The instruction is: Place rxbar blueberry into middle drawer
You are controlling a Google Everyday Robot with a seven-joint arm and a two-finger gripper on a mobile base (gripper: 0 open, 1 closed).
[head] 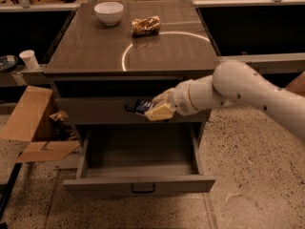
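Note:
My gripper (151,108) is shut on the rxbar blueberry (142,105), a small dark blue bar with pale markings that sticks out to the left of the fingers. It hangs in front of the closed upper drawer front, just above the back of the middle drawer (138,181). That drawer is pulled out, a deep plain grey box with a small dark handle on its front. Nothing shows inside it.
On the cabinet top (95,51) stand a white bowl (108,12) and a crinkled golden-brown snack bag (146,26). A cardboard box (33,123) lies on the floor at the left. A white cup (29,59) stands on a ledge at the far left.

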